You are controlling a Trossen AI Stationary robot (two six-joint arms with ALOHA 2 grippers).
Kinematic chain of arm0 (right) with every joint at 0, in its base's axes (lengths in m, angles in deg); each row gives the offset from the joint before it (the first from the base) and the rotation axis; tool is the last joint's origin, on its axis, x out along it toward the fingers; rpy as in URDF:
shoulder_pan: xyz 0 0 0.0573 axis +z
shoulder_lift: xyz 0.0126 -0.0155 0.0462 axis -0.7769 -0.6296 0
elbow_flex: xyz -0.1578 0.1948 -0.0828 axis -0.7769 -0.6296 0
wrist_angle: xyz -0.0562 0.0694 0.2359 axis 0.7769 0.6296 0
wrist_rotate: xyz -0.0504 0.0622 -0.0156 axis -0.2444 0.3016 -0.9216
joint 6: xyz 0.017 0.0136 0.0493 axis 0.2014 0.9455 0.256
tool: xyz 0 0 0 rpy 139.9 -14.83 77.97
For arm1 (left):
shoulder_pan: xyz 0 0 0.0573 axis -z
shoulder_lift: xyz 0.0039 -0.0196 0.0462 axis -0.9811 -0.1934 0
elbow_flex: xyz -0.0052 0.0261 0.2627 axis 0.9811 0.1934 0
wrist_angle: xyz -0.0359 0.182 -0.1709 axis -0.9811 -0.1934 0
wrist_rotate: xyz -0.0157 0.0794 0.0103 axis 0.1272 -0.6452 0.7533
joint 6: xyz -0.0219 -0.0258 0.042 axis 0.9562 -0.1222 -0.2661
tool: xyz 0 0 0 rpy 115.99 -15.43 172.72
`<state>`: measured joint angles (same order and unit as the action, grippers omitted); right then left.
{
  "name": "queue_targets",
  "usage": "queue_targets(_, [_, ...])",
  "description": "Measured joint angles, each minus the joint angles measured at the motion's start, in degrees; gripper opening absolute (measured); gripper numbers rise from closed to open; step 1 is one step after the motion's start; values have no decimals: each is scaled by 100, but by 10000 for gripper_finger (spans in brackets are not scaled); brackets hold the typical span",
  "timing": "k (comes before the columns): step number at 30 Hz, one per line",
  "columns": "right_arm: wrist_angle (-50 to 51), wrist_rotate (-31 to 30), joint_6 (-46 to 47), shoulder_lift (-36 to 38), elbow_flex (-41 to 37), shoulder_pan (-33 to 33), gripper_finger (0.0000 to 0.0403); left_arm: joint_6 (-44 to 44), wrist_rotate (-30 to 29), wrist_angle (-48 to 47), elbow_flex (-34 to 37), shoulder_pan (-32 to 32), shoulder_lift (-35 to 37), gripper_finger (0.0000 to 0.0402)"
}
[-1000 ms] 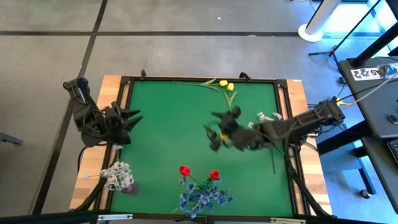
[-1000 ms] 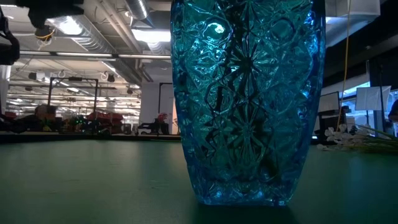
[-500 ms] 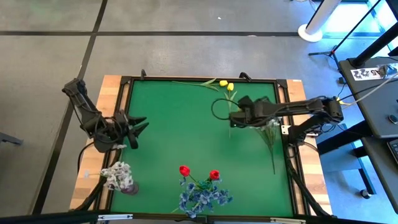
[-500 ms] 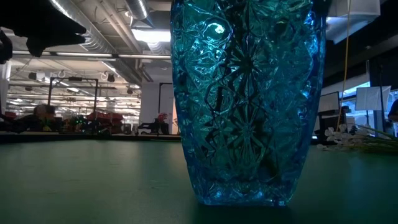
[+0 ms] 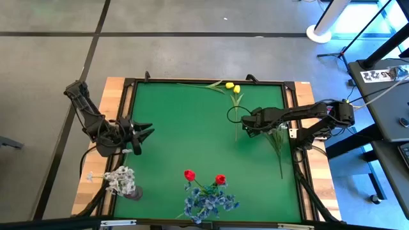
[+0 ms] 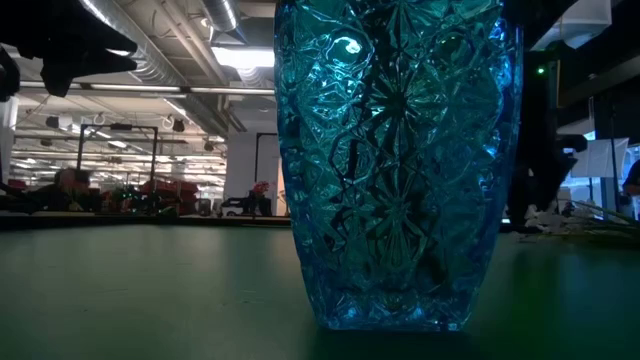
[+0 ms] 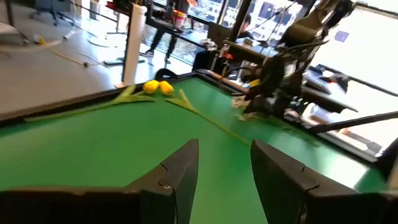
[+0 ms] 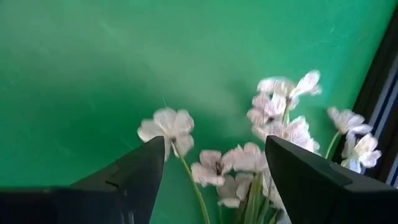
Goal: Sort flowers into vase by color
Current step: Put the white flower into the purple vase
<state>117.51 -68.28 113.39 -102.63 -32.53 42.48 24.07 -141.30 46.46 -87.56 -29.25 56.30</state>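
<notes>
On the green mat [image 5: 172, 140], right side: right gripper [image 5: 250, 121] low over the white spray [image 5: 276, 131] lying near the right edge, stalk running toward the near side. Fingers [image 8: 314, 180] spread wide in the wrist view, blossoms [image 8: 273, 140] showing between them, nothing pinched.

At the left edge: left gripper [image 5: 142, 132] hovering over the mat border, fingers [image 7: 180, 174] parted, empty. Pointed across the mat toward the yellow tulips [image 7: 158, 88].

Yellow tulips [image 5: 232, 87] at the far edge, heads side by side, one stalk trailing left along the edge, one trailing toward the right gripper.

Near edge, centre: blue vase [image 6: 398, 160] with blue bunch [image 5: 208, 202]; two red tulips [image 5: 190, 175] just beside the bunch, whether in the same vase cannot be told. Near left corner, on the mat: second white spray [image 5: 120, 180] standing in a small vase [image 5: 133, 193].
</notes>
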Motion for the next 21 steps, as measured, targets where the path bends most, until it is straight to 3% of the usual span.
queue_targets(11, [880, 575, 238, 2, -74, -185, 279, -1648, 1276, 4274, 905, -432, -1318, 142])
queue_targets(18, [1606, 851, 747, 2, -82, 433, 279, -1699, 1908, 4982, 938, -886, -2077, 142])
queue_targets(21, [1468, 914, 1039, 0, -258, 685, 279, -1697, 2075, 5244, 938, -970, -2345, 142])
